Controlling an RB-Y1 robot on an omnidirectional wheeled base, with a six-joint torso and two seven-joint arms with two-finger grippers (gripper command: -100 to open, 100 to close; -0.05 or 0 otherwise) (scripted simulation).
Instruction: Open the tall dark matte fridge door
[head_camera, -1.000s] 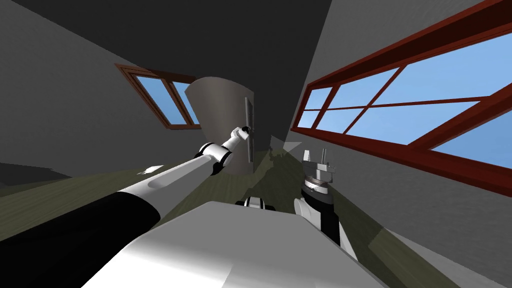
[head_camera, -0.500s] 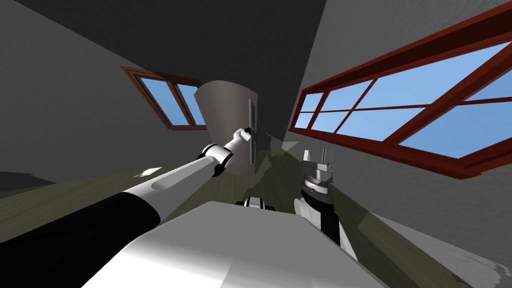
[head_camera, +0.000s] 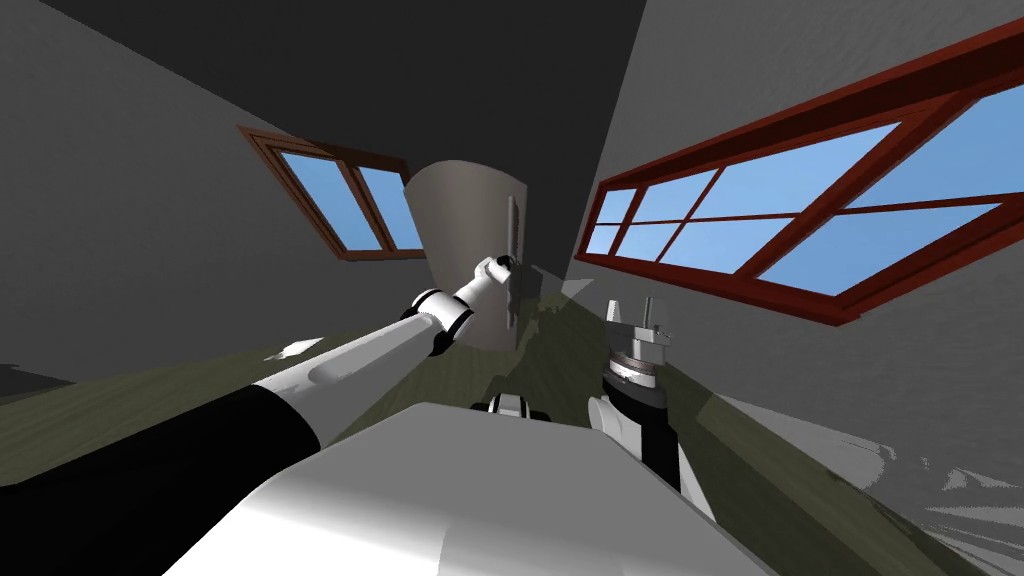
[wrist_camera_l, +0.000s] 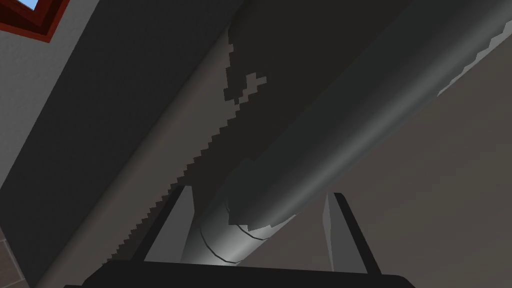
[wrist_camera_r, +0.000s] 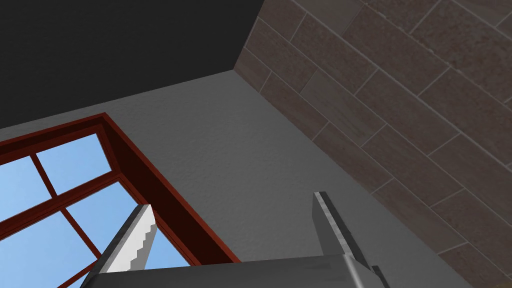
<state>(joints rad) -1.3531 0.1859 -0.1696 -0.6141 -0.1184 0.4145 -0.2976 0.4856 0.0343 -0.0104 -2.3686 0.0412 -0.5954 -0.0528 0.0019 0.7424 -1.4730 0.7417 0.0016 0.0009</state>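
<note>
Grey fridge handle (wrist_camera_l: 325, 135) between spread fingers (wrist_camera_l: 170, 230) of left claw (wrist_camera_l: 255, 192).

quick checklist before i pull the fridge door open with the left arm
1. Handle between the left gripper fingers: ok, the bar runs between them.
2. Fingers clamped on the handle: not ok, they stand wide and a gap shows beside one.
3. Fridge door shut or ajar: cannot tell.
4. Left arm has reach to pull: cannot tell, it is stretched nearly straight.
5. Right gripper away from the door: ok, it is open and raised near the chest, apart from the fridge.
</note>
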